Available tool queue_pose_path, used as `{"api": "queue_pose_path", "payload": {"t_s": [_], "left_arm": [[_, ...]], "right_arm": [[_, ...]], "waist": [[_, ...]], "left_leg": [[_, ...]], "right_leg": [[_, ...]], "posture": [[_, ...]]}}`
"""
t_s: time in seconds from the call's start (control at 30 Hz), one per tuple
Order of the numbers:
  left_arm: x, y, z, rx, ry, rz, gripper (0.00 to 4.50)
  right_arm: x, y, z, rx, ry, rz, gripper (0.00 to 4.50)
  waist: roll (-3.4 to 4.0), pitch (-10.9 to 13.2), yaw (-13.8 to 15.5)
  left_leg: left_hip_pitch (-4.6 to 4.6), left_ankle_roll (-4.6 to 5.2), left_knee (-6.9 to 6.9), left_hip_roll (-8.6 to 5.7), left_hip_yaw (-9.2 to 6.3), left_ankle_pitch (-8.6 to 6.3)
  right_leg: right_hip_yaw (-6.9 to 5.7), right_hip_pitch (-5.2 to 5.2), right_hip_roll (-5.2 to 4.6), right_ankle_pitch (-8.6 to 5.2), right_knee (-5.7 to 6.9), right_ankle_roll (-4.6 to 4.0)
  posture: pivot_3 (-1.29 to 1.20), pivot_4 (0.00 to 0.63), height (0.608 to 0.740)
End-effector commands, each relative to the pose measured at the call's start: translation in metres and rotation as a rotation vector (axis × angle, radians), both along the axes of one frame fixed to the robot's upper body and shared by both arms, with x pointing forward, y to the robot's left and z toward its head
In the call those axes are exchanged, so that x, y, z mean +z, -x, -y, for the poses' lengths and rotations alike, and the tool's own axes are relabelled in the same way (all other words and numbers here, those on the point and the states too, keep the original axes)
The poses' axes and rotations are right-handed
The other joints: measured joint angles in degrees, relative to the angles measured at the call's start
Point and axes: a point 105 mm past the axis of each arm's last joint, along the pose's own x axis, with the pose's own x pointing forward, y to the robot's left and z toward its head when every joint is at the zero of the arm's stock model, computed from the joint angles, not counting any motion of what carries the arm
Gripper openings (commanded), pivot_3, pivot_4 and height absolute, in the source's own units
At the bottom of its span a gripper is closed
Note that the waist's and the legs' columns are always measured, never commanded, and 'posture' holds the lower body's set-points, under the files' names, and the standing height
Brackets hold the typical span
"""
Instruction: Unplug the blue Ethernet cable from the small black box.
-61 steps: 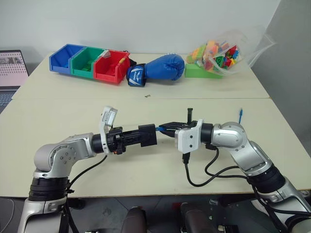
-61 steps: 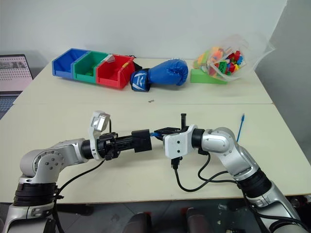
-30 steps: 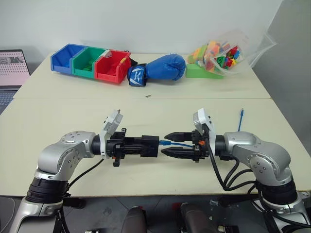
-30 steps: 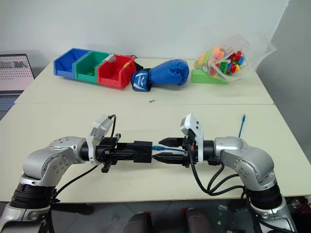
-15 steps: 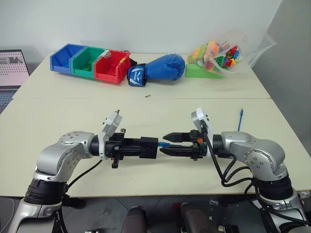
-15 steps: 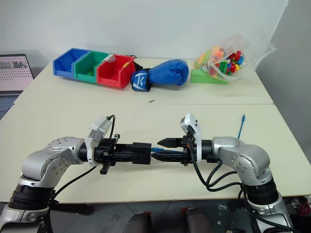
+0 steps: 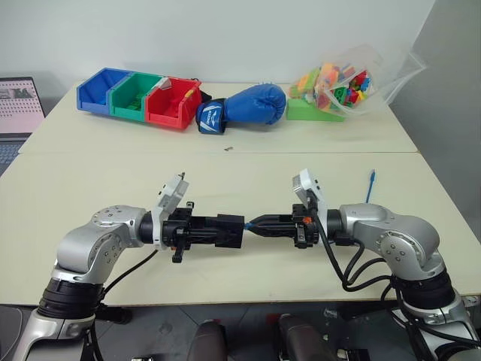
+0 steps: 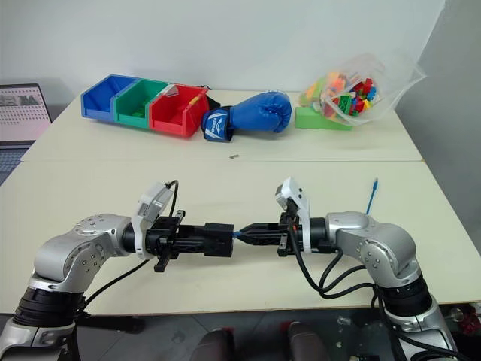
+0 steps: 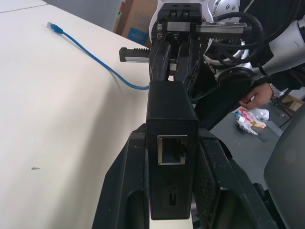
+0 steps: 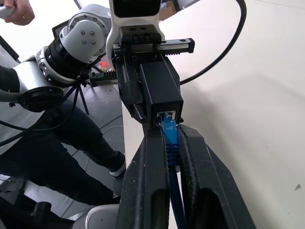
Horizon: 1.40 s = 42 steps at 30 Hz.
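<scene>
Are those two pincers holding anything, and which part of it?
Left pincer clamps the small black box by its two sides. Right pincer is shut on the blue Ethernet cable at its plug, right at the box's port.

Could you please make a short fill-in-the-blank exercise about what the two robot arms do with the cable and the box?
1. The left gripper holds the small black ____.
2. The right gripper has its jaws shut on the cable's ____ end.
3. The cable has the colour ____.
4. The plug sits in the box, so the cable is not yet ____.

Missing words: box; plug; blue; unplugged
</scene>
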Motion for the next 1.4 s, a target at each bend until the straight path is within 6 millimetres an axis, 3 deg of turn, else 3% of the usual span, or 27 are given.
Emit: {"api": "queue_pose_path", "payload": {"t_s": [0.03, 0.63, 0.97, 1.03, 1.27, 1.4], "left_arm": [[0.007, 0.002, 0.002, -0.015, 0.004, 0.037, 0.79], [0.007, 0.002, 0.0, -0.013, -0.011, 0.036, 0.79], [0.008, 0.002, 0.004, -0.022, -0.006, 0.038, 0.79], [0.008, 0.002, 0.004, -0.024, -0.006, 0.037, 0.79], [0.01, 0.004, 0.006, -0.036, -0.006, 0.037, 0.79], [0.011, 0.004, 0.008, -0.039, -0.005, 0.038, 0.79]], "right_arm": [[0.009, 0.007, -0.006, 0.049, -0.011, 0.053, 0.02], [0.003, 0.003, 0.013, 0.015, 0.019, 0.026, 0.02], [0.01, 0.01, 0.004, 0.052, -0.025, 0.028, 0.02], [0.012, 0.007, 0.004, 0.03, -0.036, 0.035, 0.72], [0.012, 0.01, 0.006, 0.042, -0.041, 0.018, 2.36], [0.009, 0.008, 0.005, 0.027, -0.047, 0.008, 2.41]], "waist": [[0.0, 0.0, 0.0], [-0.01, 0.0, 0.0], [-0.01, 0.0, 0.0], [-0.01, 0.0, 0.0], [0.0, 0.0, 0.0], [0.0, 0.0, 0.0]], "left_leg": [[0.0, 0.0, 0.0, 0.0, 0.0, 0.0], [-0.01, 0.0, -0.01, 0.0, 0.0, 0.0], [-0.01, 0.0, -0.02, 0.0, 0.01, 0.0], [-0.01, 0.0, -0.02, 0.0, 0.0, 0.0], [-0.01, 0.0, -0.02, 0.0, 0.01, 0.0], [-0.01, 0.0, -0.02, 0.0, 0.01, 0.0]], "right_leg": [[0.0, 0.0, 0.0, 0.0, 0.0, 0.0], [0.0, 0.0, 0.0, 0.0, -0.02, 0.0], [0.0, -0.01, 0.01, 0.0, -0.02, 0.0], [0.0, -0.01, 0.01, -0.01, -0.02, 0.0], [0.0, -0.02, 0.01, -0.01, -0.03, 0.0], [0.0, -0.02, 0.01, -0.01, -0.04, 0.0]], "posture": [[0.0, 0.15, 0.74], [0.0, 0.15, 0.74], [0.0, 0.15, 0.74], [0.0, 0.15, 0.74], [0.0, 0.15, 0.74], [0.0, 0.15, 0.74]]}}
